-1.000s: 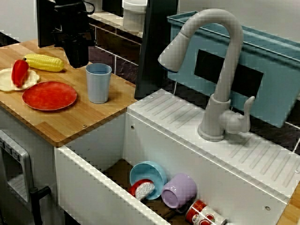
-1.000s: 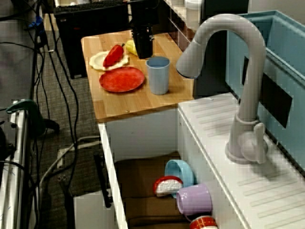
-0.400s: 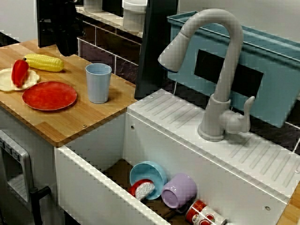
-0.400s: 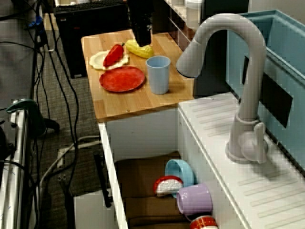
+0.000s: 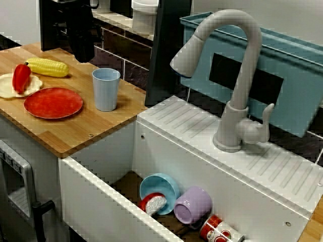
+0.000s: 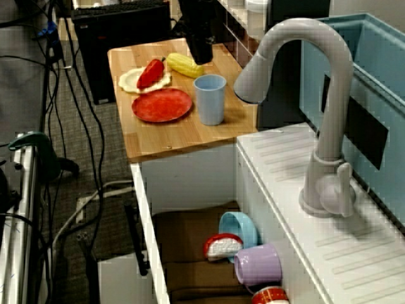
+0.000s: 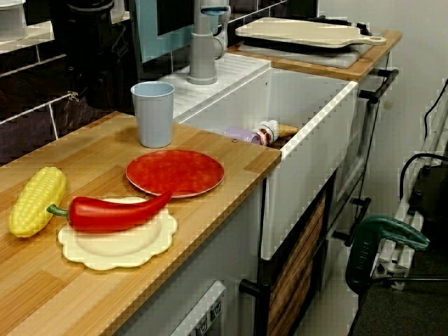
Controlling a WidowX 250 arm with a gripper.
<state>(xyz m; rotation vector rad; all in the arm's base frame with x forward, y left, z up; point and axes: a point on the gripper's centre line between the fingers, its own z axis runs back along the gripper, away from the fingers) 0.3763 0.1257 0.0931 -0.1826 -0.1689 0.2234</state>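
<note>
far left, the red pepper (image 5: 21,78) lies across the cream plate (image 5: 6,92), with the corn (image 5: 48,67) flat on the bench (image 5: 75,132) just behind it and the red plate (image 5: 53,102) in front. next, the dark fingers (image 5: 83,50) hang above the bench, between corn and blue cup (image 5: 106,89). nothing shows in them, but it's one black shape, so i cannot tell their opening. the risks: the corn is round and would likely roll if nudged off-centre, and a clip on the rim of the upright cup could tip it toward the sink (image 5: 101,201).
</note>
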